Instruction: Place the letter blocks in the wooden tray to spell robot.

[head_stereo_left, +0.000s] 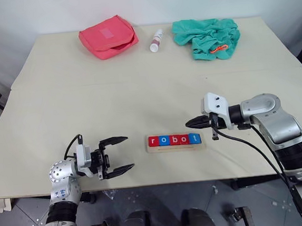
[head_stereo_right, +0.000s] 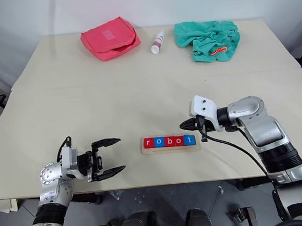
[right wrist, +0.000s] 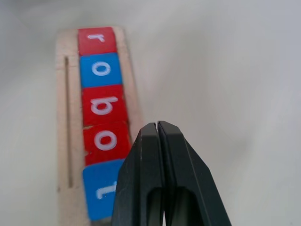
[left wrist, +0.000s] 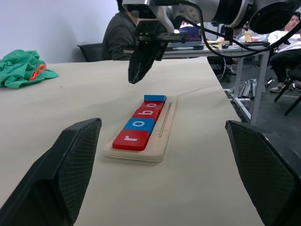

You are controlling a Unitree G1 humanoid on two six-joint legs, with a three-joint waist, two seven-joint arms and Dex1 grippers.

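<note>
The wooden tray (head_stereo_left: 175, 145) is lying near the front edge of the tabletop (head_stereo_left: 138, 93), at about 6 o'clock from its centre, long side running left to right. All five letter blocks (head_stereo_left: 174, 139) are sitting in it in one touching row, reading r, o, b, o, t from left to right: red, blue, red, red, blue. A thin groove is running along the tray on the side of the row nearer the robot.

The right gripper (head_stereo_left: 189, 123) is hovering just above the tabletop at about 1 o'clock from the tray's t end, close to it but not touching, its fingers pressed together and holding nothing; in the right wrist view the closed fingertips (right wrist: 158, 129) are showing over the tray's edge by the last two blocks.

The left gripper (head_stereo_left: 124, 155) is hanging at 9 o'clock from the tray, apart from it, fingers spread wide and empty, pointing toward the r end.

Along the far edge, at 12 o'clock, a pink pouch (head_stereo_left: 108, 37), a small white bottle (head_stereo_left: 156, 40) lying on its side and a crumpled teal cloth (head_stereo_left: 207, 38) are resting, well apart from the tray. People are sitting beyond the tabletop in the left wrist view.
</note>
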